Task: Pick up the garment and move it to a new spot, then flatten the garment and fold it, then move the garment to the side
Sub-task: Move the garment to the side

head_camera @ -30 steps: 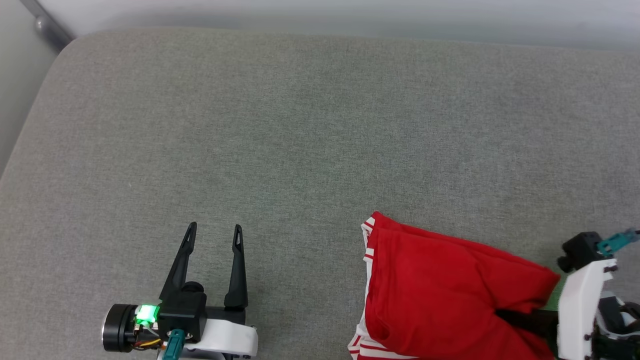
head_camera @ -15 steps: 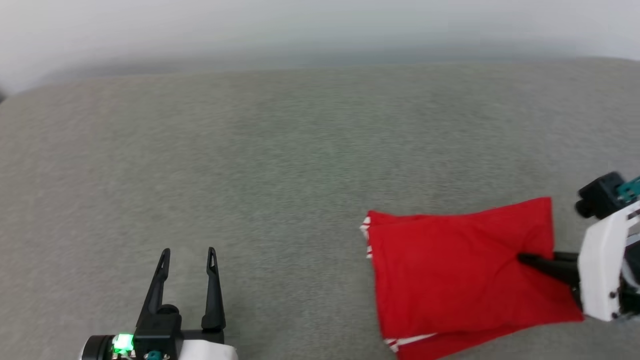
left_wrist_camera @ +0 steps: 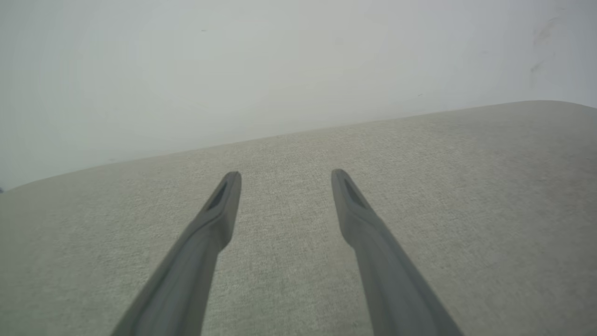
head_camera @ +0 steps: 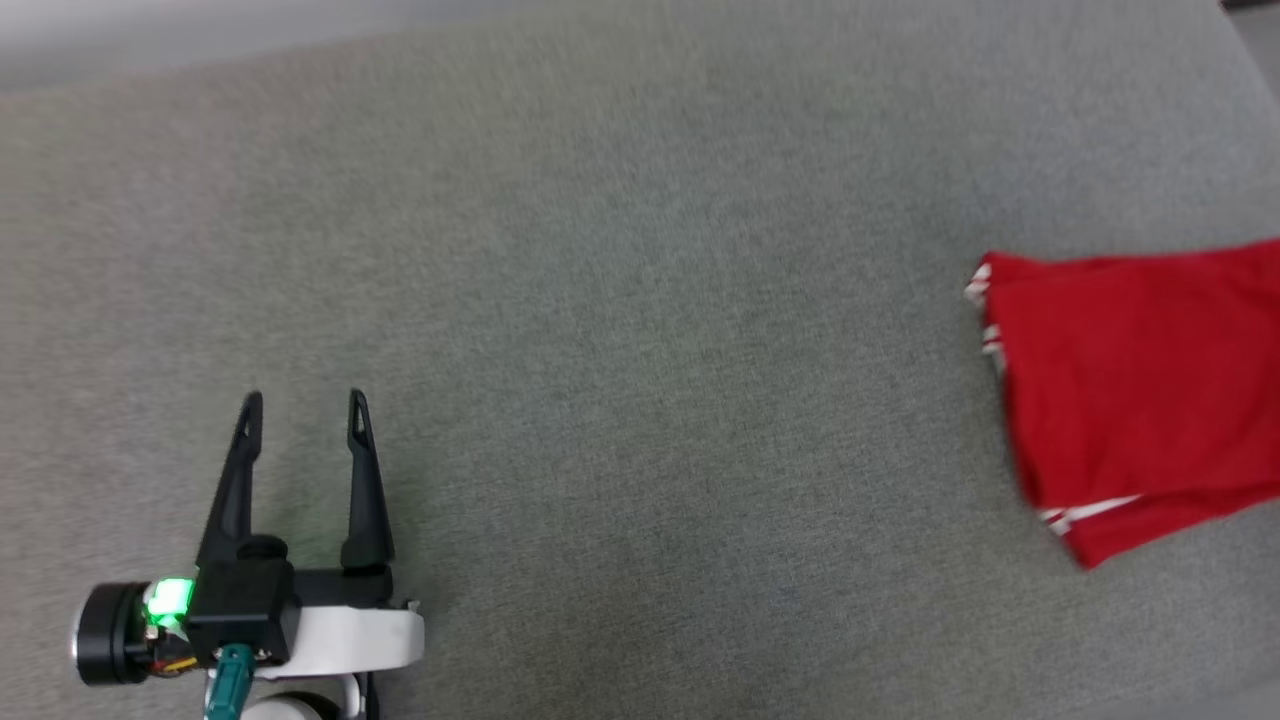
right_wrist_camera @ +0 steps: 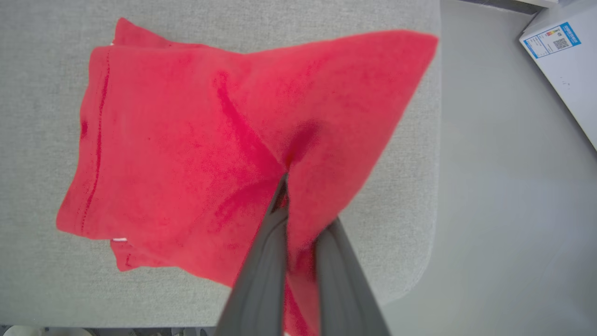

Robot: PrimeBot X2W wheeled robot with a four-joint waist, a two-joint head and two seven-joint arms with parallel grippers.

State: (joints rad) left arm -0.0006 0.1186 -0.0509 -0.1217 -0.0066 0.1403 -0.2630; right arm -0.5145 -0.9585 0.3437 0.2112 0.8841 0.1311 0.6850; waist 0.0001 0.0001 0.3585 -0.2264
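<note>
Red garment (head_camera: 1130, 380) farther right on nubby cushion (head_camera: 600, 300), in pinch of right tool (right_wrist_camera: 285, 179); left tool (head_camera: 303, 400) spread.

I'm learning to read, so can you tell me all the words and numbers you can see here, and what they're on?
Blue-edged label on the white box: printed lines and a square code, all too small to read.
Red garment: no letters or numbers on the side that shows.
No other writing can be made out.

Head camera overlooks the cushion (head_camera: 640, 300); both wrist cameras (much nearer) share it.
</note>
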